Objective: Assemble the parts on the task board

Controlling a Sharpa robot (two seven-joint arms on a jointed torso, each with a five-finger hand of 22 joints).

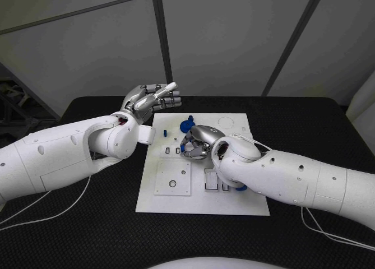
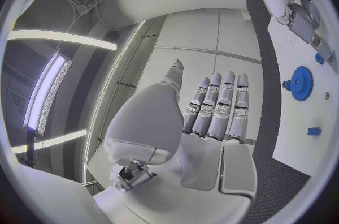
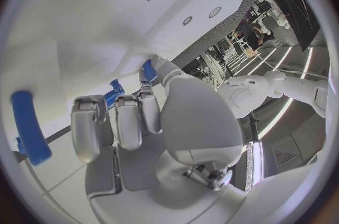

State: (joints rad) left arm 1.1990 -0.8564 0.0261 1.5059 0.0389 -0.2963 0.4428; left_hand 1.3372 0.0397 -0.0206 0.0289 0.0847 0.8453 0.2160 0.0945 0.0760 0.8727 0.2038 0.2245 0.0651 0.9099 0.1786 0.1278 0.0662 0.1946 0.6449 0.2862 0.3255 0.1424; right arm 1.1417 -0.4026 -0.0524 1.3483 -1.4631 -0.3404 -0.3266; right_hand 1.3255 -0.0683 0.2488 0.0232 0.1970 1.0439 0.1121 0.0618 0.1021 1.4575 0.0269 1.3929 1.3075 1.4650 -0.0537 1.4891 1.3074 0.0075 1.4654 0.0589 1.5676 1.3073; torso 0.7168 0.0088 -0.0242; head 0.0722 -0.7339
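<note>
Below us we see a black, matte surface (image 1: 90, 235) with a fine woven texture, backed by pale grey wall panels split by dark seams. Two thin white cables trail across the surface, one on each side.

Our two white, smooth-shelled arms reach in from either side. Between them lies the task board (image 1: 195, 204), a flat white rectangular plate with shallow rectangular recesses and faint circular outlines.

Our left hand (image 1: 152, 98), silver and jointed, is raised above the far left corner of the board; its fingers are straight, apart and hold nothing. Our right hand (image 1: 197, 144) rests over the middle of the board with fingers curled downward, a small blue part (image 3: 147, 70) pinched at its fingertips.

We count several more blue parts on the board: one toothed round gear (image 2: 301, 83) near the far edge, one small block (image 2: 313, 131) beside it, and one piece (image 1: 240, 188) half hidden under the right arm.
</note>
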